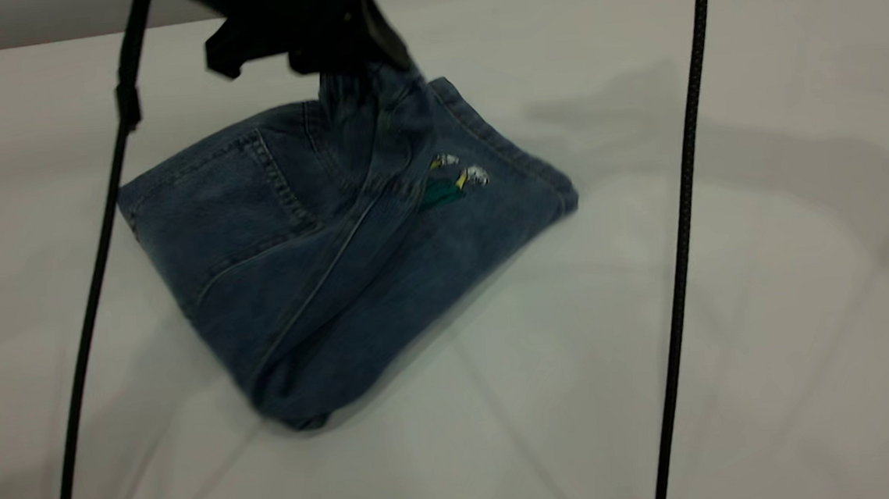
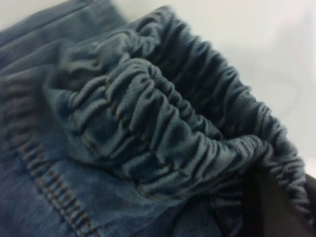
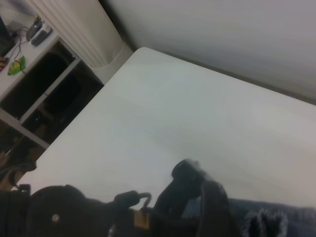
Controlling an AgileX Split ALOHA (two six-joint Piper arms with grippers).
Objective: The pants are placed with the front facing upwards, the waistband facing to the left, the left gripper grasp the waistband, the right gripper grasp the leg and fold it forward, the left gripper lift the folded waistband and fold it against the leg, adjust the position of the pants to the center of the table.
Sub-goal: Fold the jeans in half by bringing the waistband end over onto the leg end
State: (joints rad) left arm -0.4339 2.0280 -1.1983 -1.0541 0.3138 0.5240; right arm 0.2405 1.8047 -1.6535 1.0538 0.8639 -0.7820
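Note:
The blue denim pants (image 1: 319, 250) lie folded on the white table (image 1: 770, 321), left of its middle, with a patch pocket and a small embroidered figure (image 1: 457, 178) facing up. At the far edge of the pants, the left gripper (image 1: 353, 62) is shut on the gathered waistband (image 1: 361, 91) and holds it bunched a little above the rest of the cloth. In the left wrist view the ruched waistband (image 2: 163, 113) fills the picture, and one dark finger (image 2: 279, 207) presses against it. The right wrist view shows the left arm (image 3: 197, 197) beside the waistband (image 3: 261, 222). The right gripper itself is out of view.
Two thin black cables hang in front of the exterior camera, one at the left (image 1: 97, 258) and one at the right (image 1: 683, 186). Beyond the table's far corner stand a white counter and dark open shelving (image 3: 49, 94).

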